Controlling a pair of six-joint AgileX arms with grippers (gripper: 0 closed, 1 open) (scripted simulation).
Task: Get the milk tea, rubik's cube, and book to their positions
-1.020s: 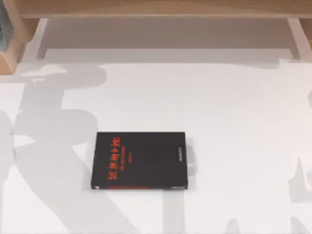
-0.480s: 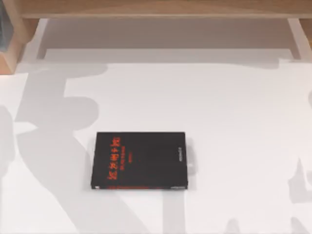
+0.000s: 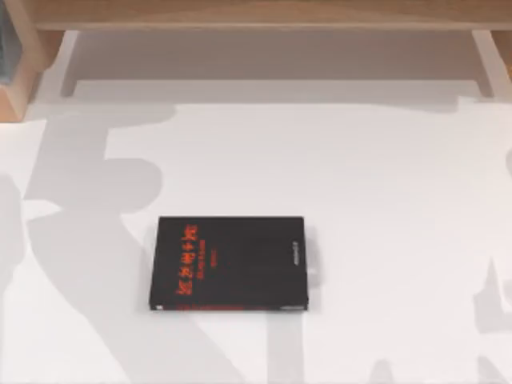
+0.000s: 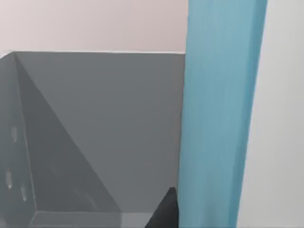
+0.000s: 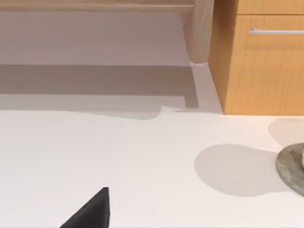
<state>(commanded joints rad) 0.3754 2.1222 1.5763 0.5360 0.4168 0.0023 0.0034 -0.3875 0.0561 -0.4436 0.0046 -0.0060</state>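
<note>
One black book [image 3: 229, 263] (flat), one light-blue book [image 4: 221, 114].

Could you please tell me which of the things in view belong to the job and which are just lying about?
Job: the book, light blue, upright close before the left wrist camera.

Lying about: black book flat mid-table; grey round object; wooden cabinet.

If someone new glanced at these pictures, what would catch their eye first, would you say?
Most striking is the black book with red lettering, lying flat near the middle of the white table. In the left wrist view a light-blue book stands upright, close to the camera, beside a grey compartment. The right wrist view catches a wooden drawer front.
</note>
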